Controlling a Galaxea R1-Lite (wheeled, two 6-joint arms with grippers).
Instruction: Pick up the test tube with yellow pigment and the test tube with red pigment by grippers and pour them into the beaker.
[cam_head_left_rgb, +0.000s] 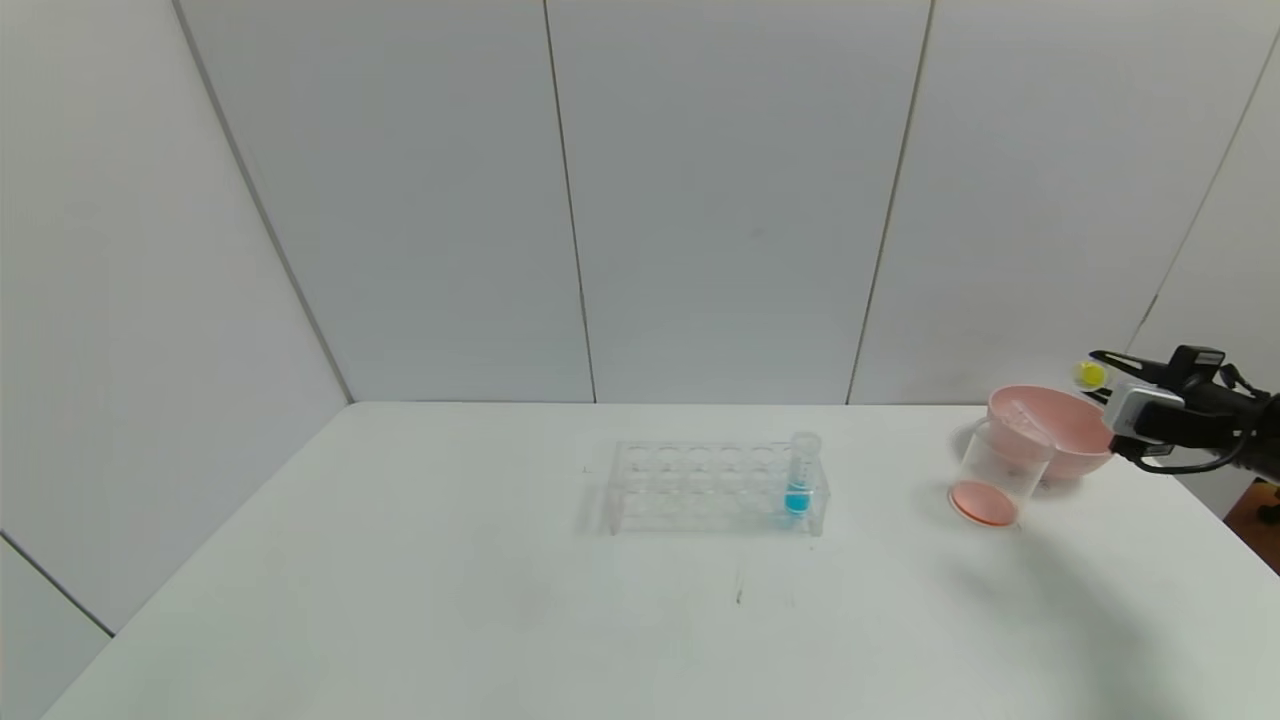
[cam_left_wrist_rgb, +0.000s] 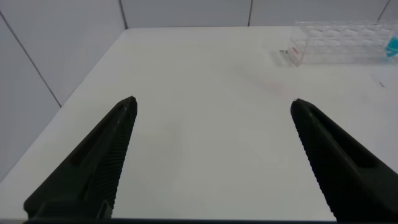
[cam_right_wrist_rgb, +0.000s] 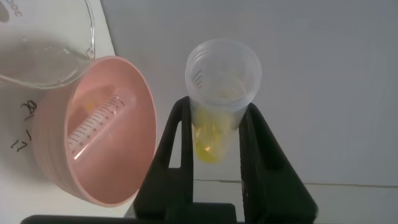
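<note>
- The right pincer (cam_head_left_rgb: 1100, 368) is clamped on the test tube with yellow pigment (cam_right_wrist_rgb: 219, 93), held up over the right part of the desk (cam_head_left_rgb: 400, 560), by the pink bowl (cam_head_left_rgb: 1062, 428); yellow liquid still shows in the tube's rounded end.
- The beaker (cam_head_left_rgb: 1000, 475) stands on the desk touching the bowl's near side, a pinkish-red layer in its bottom; a clear graduated tube, probably the test tube with red pigment (cam_right_wrist_rgb: 96, 124), lies emptied inside the bowl; so the red pour looks done and the yellow one is in hand.
- Next, I judge, the tube's mouth must come over the beaker's rim and tip; the bowl sits between, so the path should pass above it.
- The left pincer (cam_left_wrist_rgb: 211, 162) hangs with fingers wide apart over bare desk, well away from the work.
- The rack (cam_head_left_rgb: 715, 488) with the blue tube (cam_head_left_rgb: 800, 480) stands mid-desk, well apart from the beaker; the desk edge close by on the right leaves little margin for spills.
</note>
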